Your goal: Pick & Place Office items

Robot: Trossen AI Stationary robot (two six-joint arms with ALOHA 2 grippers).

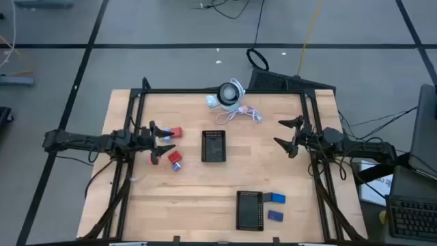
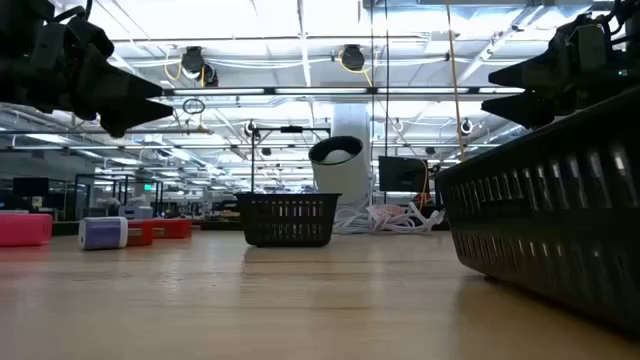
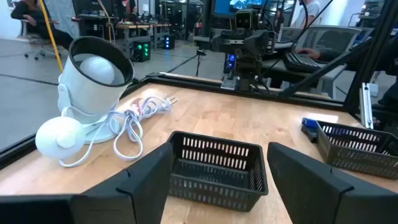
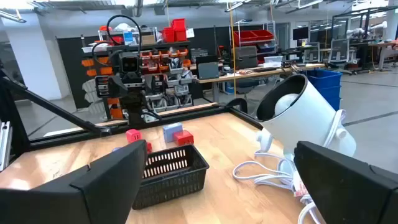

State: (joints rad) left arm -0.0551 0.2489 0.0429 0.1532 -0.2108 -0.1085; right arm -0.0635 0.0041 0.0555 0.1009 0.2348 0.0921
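Blue blocks (image 1: pixel 275 206) lie nearest us beside the front tray (image 1: pixel 249 209); red and blue ones (image 1: pixel 173 145) sit farther back, just beside our left gripper (image 1: pixel 162 143), left of the middle tray (image 1: pixel 214 146). Both it and our right gripper (image 1: pixel 289 136), at the table's right edge, hang open and empty. These pieces look light and rigid; we would pinch across flat opposite faces.
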